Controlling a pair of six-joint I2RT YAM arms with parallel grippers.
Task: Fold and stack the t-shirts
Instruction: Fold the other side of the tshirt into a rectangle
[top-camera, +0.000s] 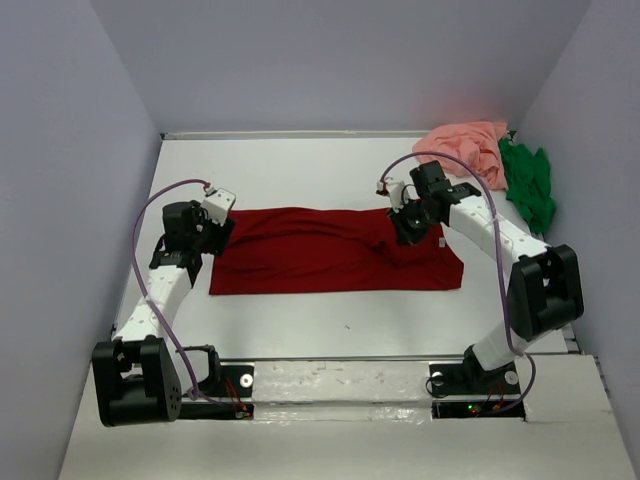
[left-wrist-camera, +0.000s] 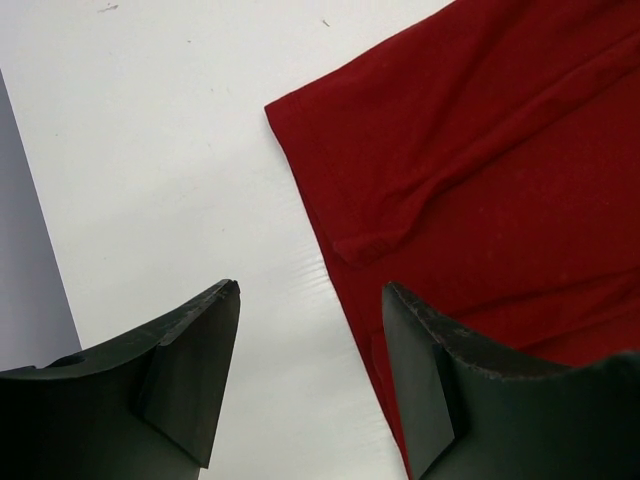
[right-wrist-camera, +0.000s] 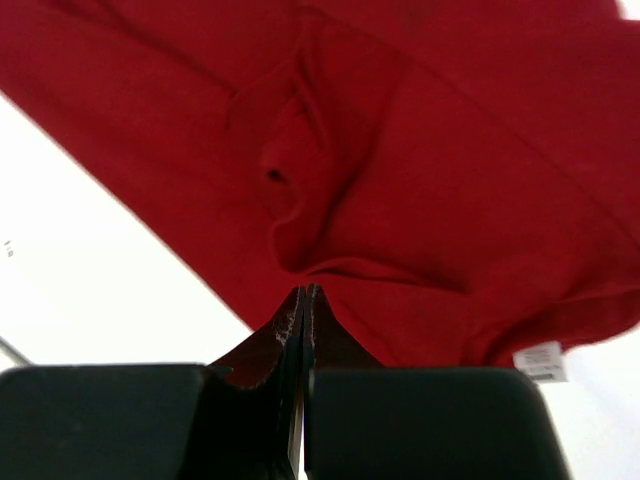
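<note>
- Worktop (top-camera: 300, 325) carries red shirt (top-camera: 320, 262), spread out mid-frame.
- Pink shirt (top-camera: 462, 142) and green shirt (top-camera: 527, 185) heaped upper right.
- Left claw (left-wrist-camera: 310, 290) spread over red shirt's left edge.
- Right claw (right-wrist-camera: 303, 295) shut above red shirt.

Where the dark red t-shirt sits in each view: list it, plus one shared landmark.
Top external: dark red t-shirt spread wide across mid-frame.
Left wrist: dark red t-shirt fills the right half, above the open left gripper.
Right wrist: dark red t-shirt fills most of it; shut right gripper is above it.
Shared landmark: the white table beside the cloth's edge.
</note>
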